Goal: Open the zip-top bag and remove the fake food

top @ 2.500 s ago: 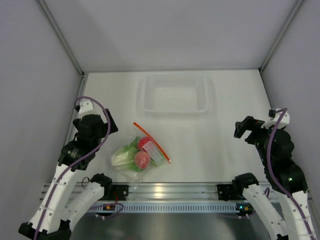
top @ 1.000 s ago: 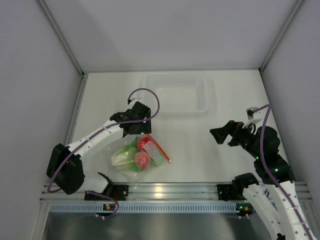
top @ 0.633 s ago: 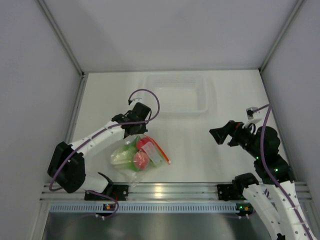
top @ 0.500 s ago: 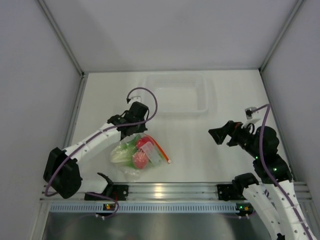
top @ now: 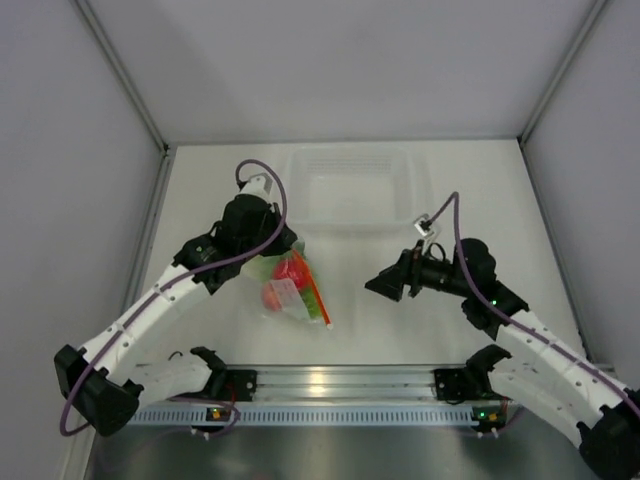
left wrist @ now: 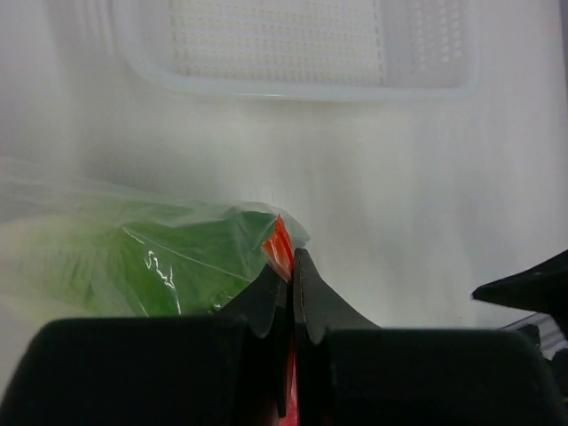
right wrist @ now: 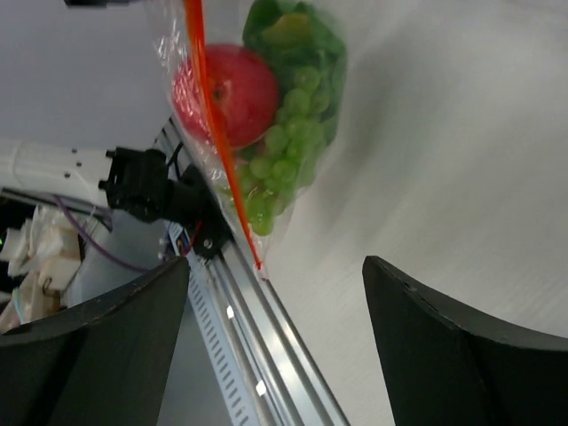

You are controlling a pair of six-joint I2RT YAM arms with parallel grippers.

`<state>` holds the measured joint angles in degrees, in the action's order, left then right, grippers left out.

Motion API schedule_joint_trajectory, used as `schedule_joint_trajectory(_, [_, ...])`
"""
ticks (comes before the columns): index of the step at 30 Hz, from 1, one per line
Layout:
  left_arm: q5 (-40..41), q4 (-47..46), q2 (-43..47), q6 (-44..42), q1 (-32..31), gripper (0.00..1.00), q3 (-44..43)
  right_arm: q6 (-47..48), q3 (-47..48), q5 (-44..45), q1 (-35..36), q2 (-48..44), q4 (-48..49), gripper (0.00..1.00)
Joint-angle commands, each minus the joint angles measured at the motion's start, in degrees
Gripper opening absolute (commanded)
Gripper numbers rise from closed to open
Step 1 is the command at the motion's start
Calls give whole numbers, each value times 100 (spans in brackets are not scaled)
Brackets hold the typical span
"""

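- Zip-top bag (top: pixel 290 288): sits left of the table's centre, between the two arms and on the near side of the clear tray (top: pixel 352 226); bag and tray are apart; whether the bag's lower end touches the table (top: pixel 420 330) cannot be told.
- Zip strip (top: pixel 318 296): orange-red; in the overhead view it runs along the bag's right edge, slanting toward the near rail; in the right wrist view the strip (right wrist: pixel 209 115) reads as one unbroken line down the bag (right wrist: pixel 266 133).
- Fake food: all inside the bag; a red round fruit (right wrist: pixel 222 89) lies against the strip, a green grape bunch (right wrist: pixel 284 155) below and beside it, and a green leafy piece (left wrist: pixel 160 266) presses against the film in the left wrist view (a second reddish item (top: pixel 272 295) shows overhead, its kind unclear).
- Left gripper (top: pixel 272 254): at the bag's upper end; the left wrist view shows its fingers (left wrist: pixel 266 297) pressed together on the corner of the bag (left wrist: pixel 177 231) where the strip's tip (left wrist: pixel 280 244) stands out between them.
- Right gripper (top: pixel 378 284): just right of the bag, apart from it, pointing toward it; fingers (right wrist: pixel 98 346) spread wide, nothing between them.
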<state>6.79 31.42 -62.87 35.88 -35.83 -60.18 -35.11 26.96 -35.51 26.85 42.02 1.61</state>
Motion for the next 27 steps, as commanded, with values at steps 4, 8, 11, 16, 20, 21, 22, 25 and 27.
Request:
schedule_joint_trajectory(4, [-64,-391,354,639,-2,0,-459,988,1204,1905,2355,1051,613,74])
schedule_joint_trajectory(8, [-238,-479,486,885,-2,0,-538,1349,1592,3081,3237,1589,630,70])
schedule_joint_trajectory(11, [-362,-514,574,991,-11,0,-600,1358,1812,3322,3449,1985,674,68])
schedule_joint_trajectory(16, [-336,-514,758,1105,-11,0,-644,1472,2111,3190,3651,2521,779,49])
schedule_joint_trajectory(20, [-196,-514,882,1184,-11,0,-626,1516,2164,3269,3871,2741,876,32])
schedule_joint_trajectory(21, [-169,-514,899,1193,-11,0,-618,1525,2156,3269,3915,2802,903,23])
schedule_joint_trajectory(22, [-125,-514,952,1202,-11,0,-600,1525,2156,3296,3933,2820,920,17])
schedule_joint_trajectory(25, [-46,-505,1031,1141,-11,0,-547,1569,2173,3514,3959,2786,859,0])
schedule_joint_trajectory(27, [24,-505,1084,1106,-11,0,-512,1613,2147,3707,3977,2637,780,0])
